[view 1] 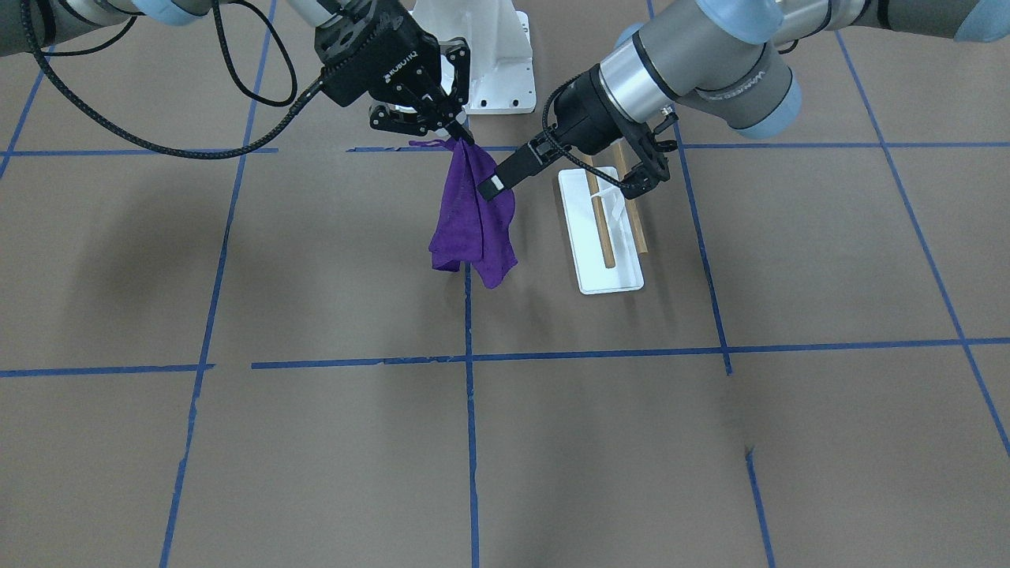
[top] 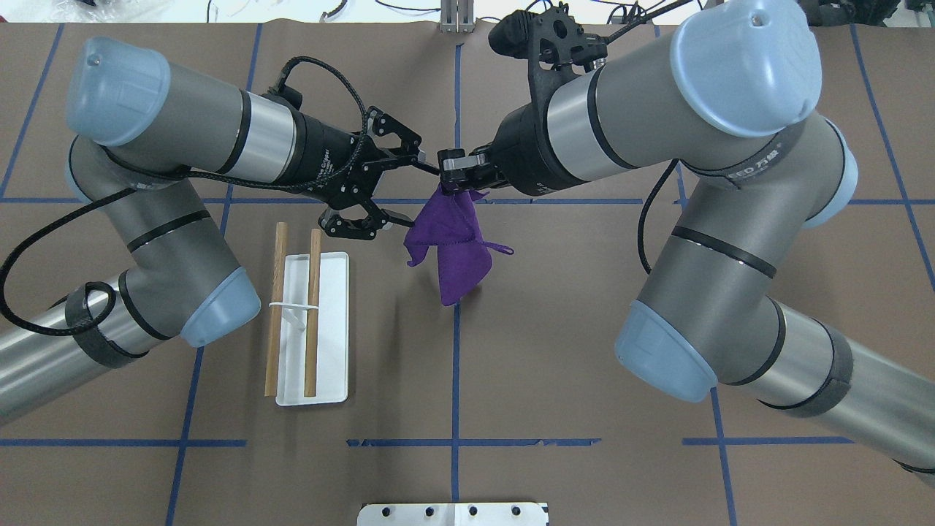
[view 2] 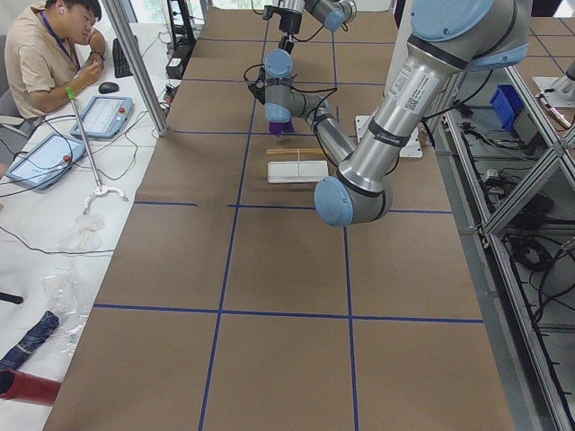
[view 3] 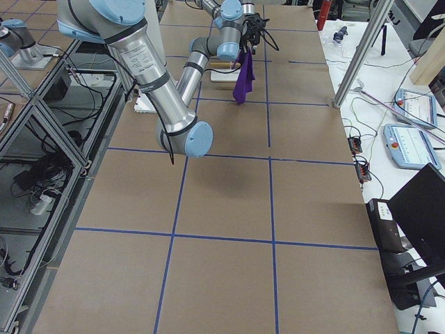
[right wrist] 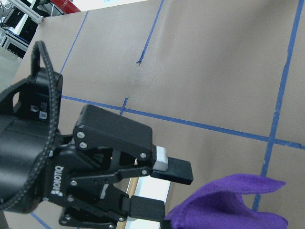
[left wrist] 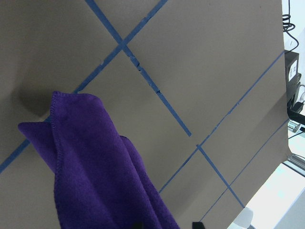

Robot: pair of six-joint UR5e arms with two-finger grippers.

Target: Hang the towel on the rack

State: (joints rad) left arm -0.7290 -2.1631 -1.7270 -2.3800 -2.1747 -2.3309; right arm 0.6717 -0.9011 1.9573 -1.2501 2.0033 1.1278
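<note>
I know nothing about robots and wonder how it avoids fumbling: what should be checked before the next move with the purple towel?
1. Right pincer shut on the towel at its top: ok.
2. Left pincer open beside the towel: ok.
3. Towel spread out: not ok, it hangs bunched.
4. Rack standing on its base, both dowels bare: ok.
5. Towel above the rack: not ok, it hangs beside it, apart.

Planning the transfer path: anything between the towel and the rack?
Yes: the open left gripper sits between the hanging towel, held by the right gripper, and the far end of the rack. Nothing else visible there.
</note>
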